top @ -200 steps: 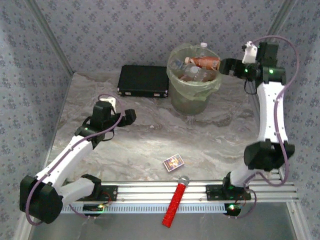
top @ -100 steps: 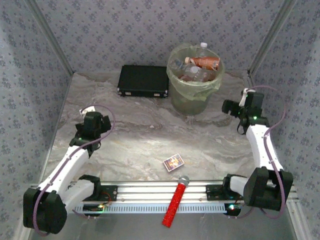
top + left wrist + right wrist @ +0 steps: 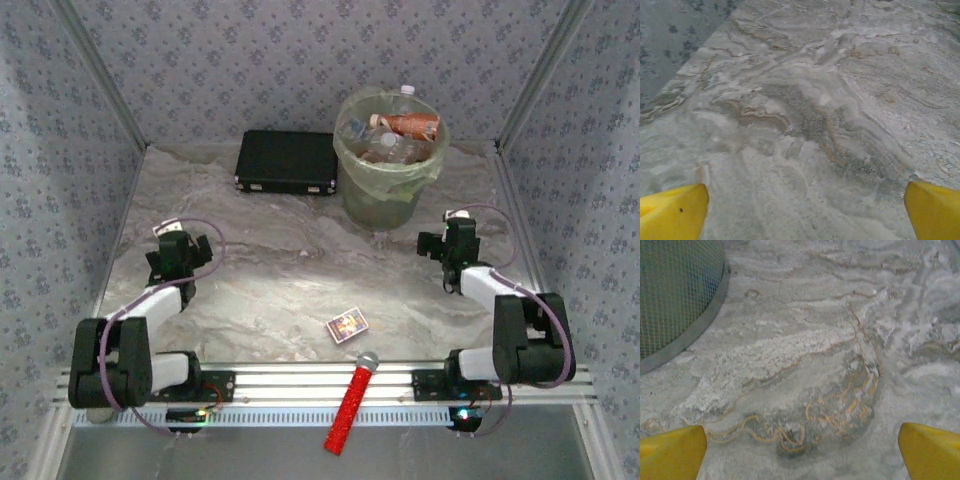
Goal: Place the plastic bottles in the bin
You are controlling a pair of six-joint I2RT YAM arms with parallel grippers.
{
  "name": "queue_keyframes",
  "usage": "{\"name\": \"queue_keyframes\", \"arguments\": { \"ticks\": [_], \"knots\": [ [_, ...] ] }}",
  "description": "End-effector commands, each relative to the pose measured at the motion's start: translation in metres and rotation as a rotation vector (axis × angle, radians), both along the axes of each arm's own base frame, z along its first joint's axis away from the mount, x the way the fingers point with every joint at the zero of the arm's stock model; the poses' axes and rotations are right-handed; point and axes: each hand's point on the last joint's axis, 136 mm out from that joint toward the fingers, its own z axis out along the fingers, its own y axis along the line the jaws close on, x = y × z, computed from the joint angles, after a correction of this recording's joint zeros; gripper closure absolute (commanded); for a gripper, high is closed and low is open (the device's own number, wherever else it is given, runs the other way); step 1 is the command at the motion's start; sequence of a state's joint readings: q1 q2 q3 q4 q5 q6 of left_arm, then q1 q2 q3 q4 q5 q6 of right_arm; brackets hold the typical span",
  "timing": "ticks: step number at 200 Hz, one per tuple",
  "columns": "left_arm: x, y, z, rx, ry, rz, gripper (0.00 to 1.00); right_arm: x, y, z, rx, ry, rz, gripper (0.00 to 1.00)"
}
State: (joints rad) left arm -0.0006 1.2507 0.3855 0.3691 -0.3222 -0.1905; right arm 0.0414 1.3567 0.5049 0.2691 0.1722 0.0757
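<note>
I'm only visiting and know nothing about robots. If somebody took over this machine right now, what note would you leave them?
Left pincer: open, holding nothing, low over the bare marble table.
Right pincer: open, holding nothing, low over the table beside the foot of the bin.
Plastic bottles: piled in the bin at the back of the table, heaped to its rim.
Done: every bottle I can see is in the bin.
Left: probably nothing. The red microphone, the card box and the black case are not bottles and lie outside the bin.

table (image 3: 300, 270): matt marble-look | bin (image 3: 385, 197): fine mesh with a translucent plastic liner | case (image 3: 287, 160): matt black
</note>
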Motion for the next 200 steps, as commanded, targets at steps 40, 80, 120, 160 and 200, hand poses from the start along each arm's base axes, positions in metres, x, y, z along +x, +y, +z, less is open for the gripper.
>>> {"name": "queue_keyframes", "arguments": {
  "ticks": [40,80,120,160,200],
  "knots": [
    [0.051,-0.004,0.017,0.04,-0.149,-0.073,0.0,0.026,0.0,0.03,-0.115,-0.202,0.05,0.0],
    [0.055,-0.021,0.01,0.052,-0.152,-0.164,0.0,0.026,-0.006,0.013,-0.07,-0.251,0.058,0.0],
    [0.057,-0.029,0.005,0.053,-0.17,-0.216,0.0,0.028,-0.009,0.008,-0.034,-0.244,0.061,0.0],
    [0.056,-0.029,0.004,0.05,-0.16,-0.216,0.0,0.028,-0.008,0.008,-0.036,-0.244,0.064,0.0],
    [0.056,-0.029,0.004,0.05,-0.162,-0.215,0.0,0.028,-0.008,0.008,-0.035,-0.245,0.064,0.0]
  ]
}}
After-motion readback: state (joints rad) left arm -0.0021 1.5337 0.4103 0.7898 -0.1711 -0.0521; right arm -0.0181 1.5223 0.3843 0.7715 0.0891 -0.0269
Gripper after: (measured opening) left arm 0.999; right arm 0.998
